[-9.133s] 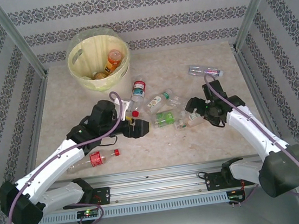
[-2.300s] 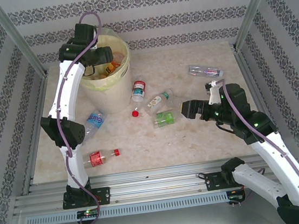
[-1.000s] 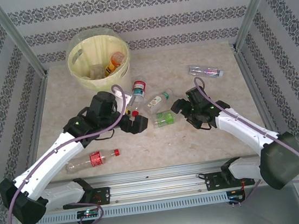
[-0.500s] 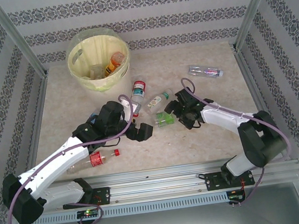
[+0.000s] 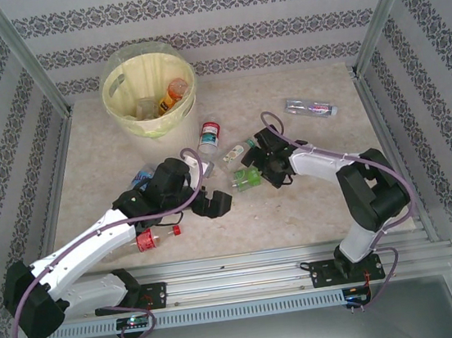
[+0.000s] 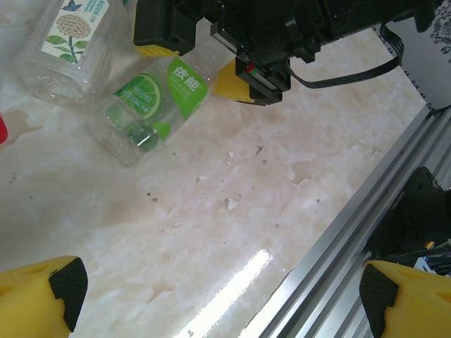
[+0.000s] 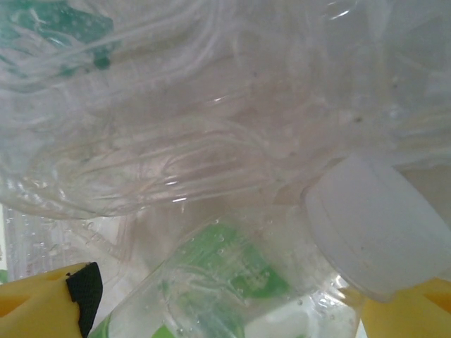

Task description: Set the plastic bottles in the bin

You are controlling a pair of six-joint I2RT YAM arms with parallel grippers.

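Round cream-white plastic bin [image 5: 142,126]: upright at the far left of the marbled beige desk [image 5: 313,208], lined with a pale yellow-green bag
Inside the bin: an orange-filled plastic bottle [image 5: 172,93] and a clear bottle [image 5: 146,107] beside it
Green-labelled clear plastic bottle [image 5: 249,179]: on its side at mid-desk, its upper end between the right fingers
Right gripper [image 5: 253,172]: low over the desk, its yellow-tipped fingers [image 6: 236,77] spread wide on either side of the green-labelled bottle; I cannot tell whether they press on it
White cap [image 7: 373,225]: close to the lens in the right wrist view, just beside one fingertip, with crumpled clear plastic above it
Left gripper [image 5: 214,205]: near the front middle of the desk, fingers [image 6: 42,299] wide apart with bare desk between them
Flower-labelled clear bottle [image 5: 240,149]: on its side just beyond the green-labelled one
Short red-labelled bottle [image 5: 209,135]: between the bin and the right gripper
Blue-labelled bottle [image 5: 141,179]: left of mid-desk, partly hidden by the left arm
Red-capped clear bottle with a red label [image 5: 148,240]: lying near the front edge, beside the left arm
Clear bottle with a small dark label [image 5: 311,108]: lying alone at the far right, well apart from the others
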